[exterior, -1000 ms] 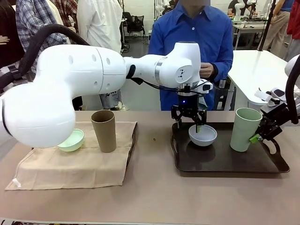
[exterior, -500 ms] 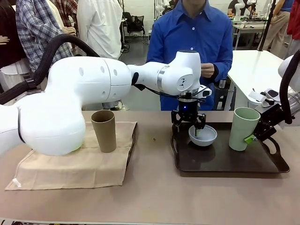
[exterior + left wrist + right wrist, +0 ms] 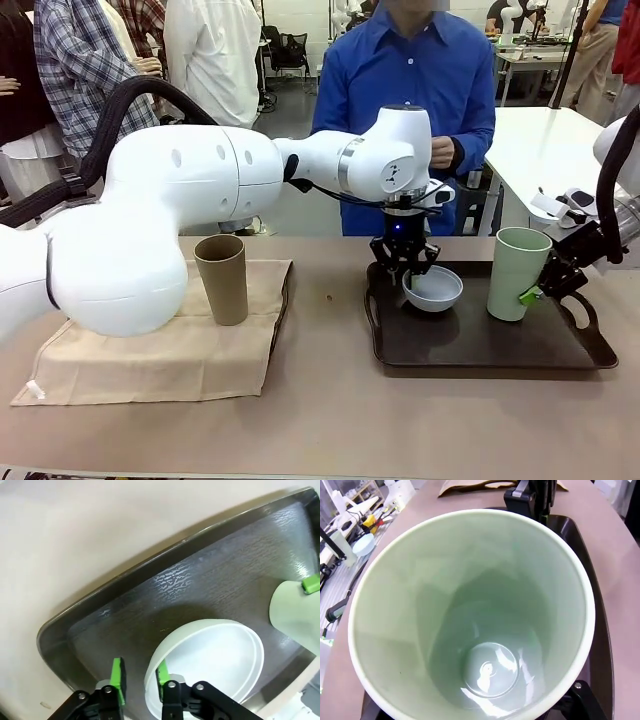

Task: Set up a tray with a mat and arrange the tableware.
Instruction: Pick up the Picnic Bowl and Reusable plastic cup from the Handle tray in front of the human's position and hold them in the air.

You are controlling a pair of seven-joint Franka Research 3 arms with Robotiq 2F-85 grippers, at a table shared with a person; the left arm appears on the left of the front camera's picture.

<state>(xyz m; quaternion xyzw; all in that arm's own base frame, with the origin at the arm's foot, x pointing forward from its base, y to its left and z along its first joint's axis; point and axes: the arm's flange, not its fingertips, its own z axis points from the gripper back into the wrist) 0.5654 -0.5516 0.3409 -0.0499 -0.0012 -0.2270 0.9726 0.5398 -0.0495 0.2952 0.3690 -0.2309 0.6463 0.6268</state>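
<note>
My left pincer (image 3: 139, 680) is still part open around the near rim of the white bowl (image 3: 210, 660), one green pad outside the wall and the other inside. The bowl sits just below it, on the floor of the dark tray (image 3: 165, 580). I judge the step to be lifting the tableware off so the tray can take the mat. With so thin a bite on the rim, I should rise slowly and straight up, keep the wrist level so the bowl does not swing, and clear the tray's raised edge before I travel. To the right of this pincer, well apart from it, my right pincer (image 3: 538, 290) wraps the lower side of the pale green tumbler (image 3: 515, 270) and looks clamped on it. That arm should go up first or hold off, so the bowl and tumbler do not knock together. Far to the left of my left pincer the mat (image 3: 150, 350) lies on the counter (image 3: 320, 420) with the brown tumbler (image 3: 222, 280) standing on it. Beyond the pincer, across the counter, stands the person (image 3: 410, 90). A second ago my left pincer stood wider, with one finger dipped into a level bowl. Now it has narrowed and the bowl is still level, and the pale green tumbler has shifted slightly towards it.
</note>
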